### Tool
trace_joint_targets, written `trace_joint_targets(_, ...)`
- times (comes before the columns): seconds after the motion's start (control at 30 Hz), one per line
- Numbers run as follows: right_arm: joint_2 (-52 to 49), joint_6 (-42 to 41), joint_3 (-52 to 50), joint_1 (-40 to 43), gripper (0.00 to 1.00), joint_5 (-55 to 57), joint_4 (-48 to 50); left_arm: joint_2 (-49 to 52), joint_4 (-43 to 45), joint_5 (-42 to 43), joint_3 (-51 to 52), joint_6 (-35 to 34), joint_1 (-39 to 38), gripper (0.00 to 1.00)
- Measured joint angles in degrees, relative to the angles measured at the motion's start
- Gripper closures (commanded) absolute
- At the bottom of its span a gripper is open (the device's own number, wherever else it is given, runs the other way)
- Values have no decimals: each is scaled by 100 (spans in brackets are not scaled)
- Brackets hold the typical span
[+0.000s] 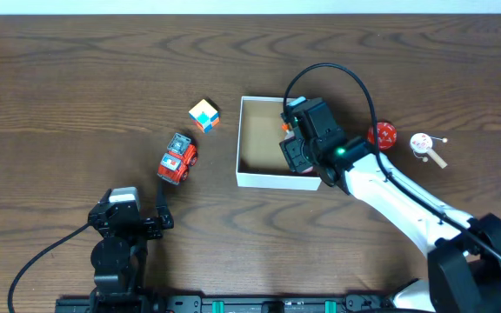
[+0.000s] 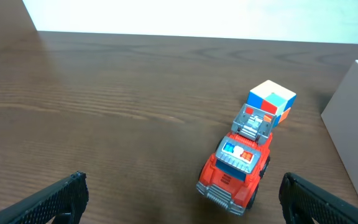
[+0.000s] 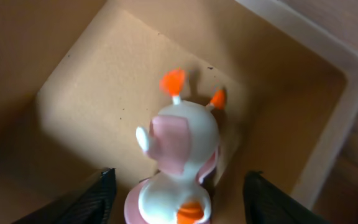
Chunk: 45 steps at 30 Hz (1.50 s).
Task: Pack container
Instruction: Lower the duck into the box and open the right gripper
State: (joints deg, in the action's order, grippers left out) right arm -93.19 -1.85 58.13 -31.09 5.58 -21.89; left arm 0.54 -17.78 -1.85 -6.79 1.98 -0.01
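Though white-walled, the container (image 1: 259, 143) is tan-floored.

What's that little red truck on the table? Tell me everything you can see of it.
The red toy truck looks like plastic: red body, grey front grille, blue-and-white light bar on the roof, a grey ladder-like rack behind the cab. It stands upright on its wheels on the wooden table, nose toward the open left gripper, which does not touch it. A multicoloured cube lies just beyond its rear, apart from it seen from overhead. It sits outside the container.
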Motion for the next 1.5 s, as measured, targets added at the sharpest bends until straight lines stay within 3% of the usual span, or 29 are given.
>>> trace_joint_targets(0.27,-640,223,33,-2,33,-24,750,0,0,0,0,0,0,2)
trace_joint_targets(0.37,-848,302,31,0,40,-22,901,0,0,0,0,0,0,2)
trace_joint_targets(0.43,-903,350,31,0,50,-20,922,0,0,0,0,0,0,2)
trace_joint_targets(0.63,-905,389,31,17,98,0,979,0,-2,0,0,0,0,2)
trace_joint_targets(0.97,-907,463,83,57,99,186,979,0,0,0,0,0,0,2)
trace_joint_targets(1.5,-907,514,1958,72,99,317,-1526,0,0,0,0,0,0,2)
